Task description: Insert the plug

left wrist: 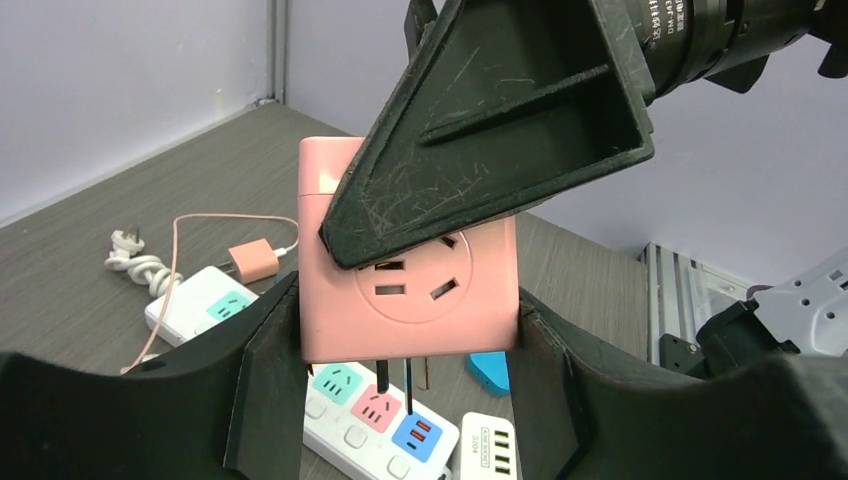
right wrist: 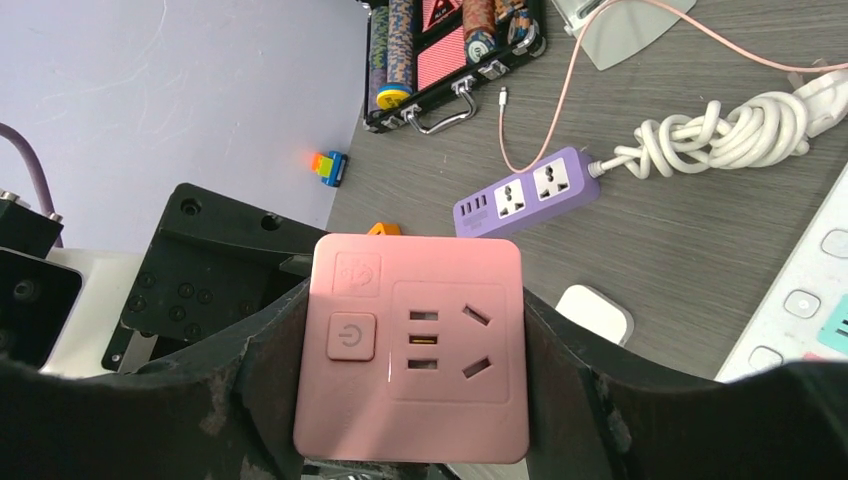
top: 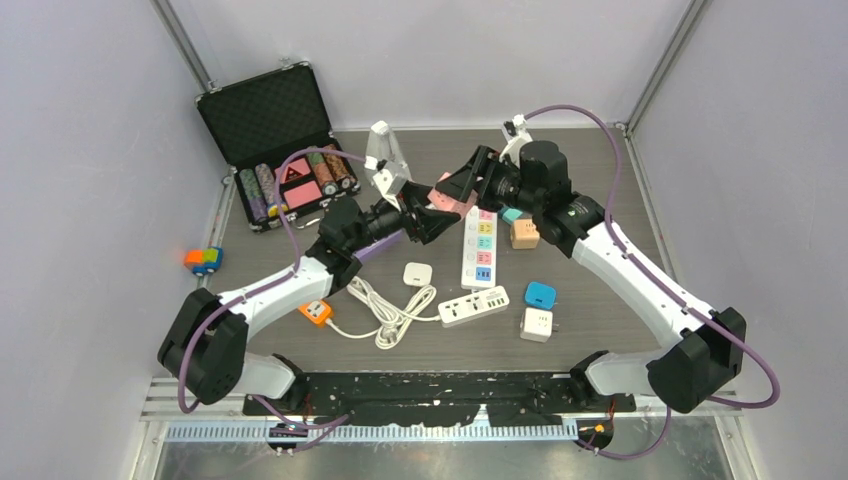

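Note:
A pink cube plug adapter (top: 447,199) hangs in the air between both arms, above the table's middle. In the left wrist view my left gripper (left wrist: 408,330) is shut on the cube's (left wrist: 440,320) two sides, and its metal prongs (left wrist: 385,378) point down toward a white power strip with coloured sockets (left wrist: 372,418). A finger of my right gripper (left wrist: 500,120) lies over the cube's top. In the right wrist view my right gripper (right wrist: 410,372) is shut on the cube (right wrist: 412,400), socket face toward the camera. The strip (top: 480,246) lies just right of the cube.
An open poker chip case (top: 280,150) stands at the back left. A purple strip (right wrist: 525,195), white coiled cable (top: 392,310), white charger (top: 417,272), white USB strip (top: 473,305), blue adapter (top: 540,294), white cube (top: 537,324), tan cube (top: 524,233) and orange plug (top: 316,312) lie around.

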Tool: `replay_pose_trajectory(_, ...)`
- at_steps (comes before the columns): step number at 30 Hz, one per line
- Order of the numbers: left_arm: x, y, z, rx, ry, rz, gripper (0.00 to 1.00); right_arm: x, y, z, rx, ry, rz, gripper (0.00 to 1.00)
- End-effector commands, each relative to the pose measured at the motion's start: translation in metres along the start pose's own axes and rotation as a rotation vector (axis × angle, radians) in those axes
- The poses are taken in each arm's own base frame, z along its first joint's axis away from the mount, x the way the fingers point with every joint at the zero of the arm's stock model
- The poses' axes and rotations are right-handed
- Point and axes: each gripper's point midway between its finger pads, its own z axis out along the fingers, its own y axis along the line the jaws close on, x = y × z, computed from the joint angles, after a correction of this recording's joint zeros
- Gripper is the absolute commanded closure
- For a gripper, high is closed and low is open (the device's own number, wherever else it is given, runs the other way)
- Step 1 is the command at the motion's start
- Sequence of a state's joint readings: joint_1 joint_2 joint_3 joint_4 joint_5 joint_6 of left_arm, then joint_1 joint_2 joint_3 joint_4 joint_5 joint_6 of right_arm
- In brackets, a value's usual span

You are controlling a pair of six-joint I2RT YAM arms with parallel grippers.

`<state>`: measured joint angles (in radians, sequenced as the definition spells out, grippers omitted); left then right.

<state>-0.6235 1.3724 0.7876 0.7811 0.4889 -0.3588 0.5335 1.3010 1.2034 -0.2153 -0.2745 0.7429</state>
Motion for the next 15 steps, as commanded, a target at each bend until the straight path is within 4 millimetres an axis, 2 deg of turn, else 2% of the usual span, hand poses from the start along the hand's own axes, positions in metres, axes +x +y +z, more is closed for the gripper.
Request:
replay_pose_trajectory(1,-0.030,-0.006,0.006,0.046,-0.075,0.030,1.00,0.000,0.022,-0.023,-0.073,0.040,-0.066,0.38)
replay_pose_trajectory(2,-0.031,-0.007,0.004,0.061,-0.082,0.039,1.00,0.002,0.020,-0.026,-0.082,0.047,-0.062,0.29)
replay_pose_trajectory(5,-0.030,-0.013,0.000,0.114,-0.088,0.055,1.00,0.005,0.021,-0.033,-0.119,0.063,-0.056,0.17)
replay_pose_trajectory(7,-0.030,-0.016,-0.001,0.146,-0.088,0.068,1.00,0.006,0.021,-0.038,-0.135,0.066,-0.064,0.12)
replay_pose_trajectory(10,-0.030,-0.025,-0.002,0.205,-0.086,0.105,1.00,0.009,0.020,-0.044,-0.140,0.069,-0.071,0.10)
replay_pose_trajectory(15,-0.026,-0.035,-0.005,0.270,-0.077,0.142,1.00,0.012,0.014,-0.039,-0.124,0.094,-0.068,0.12)
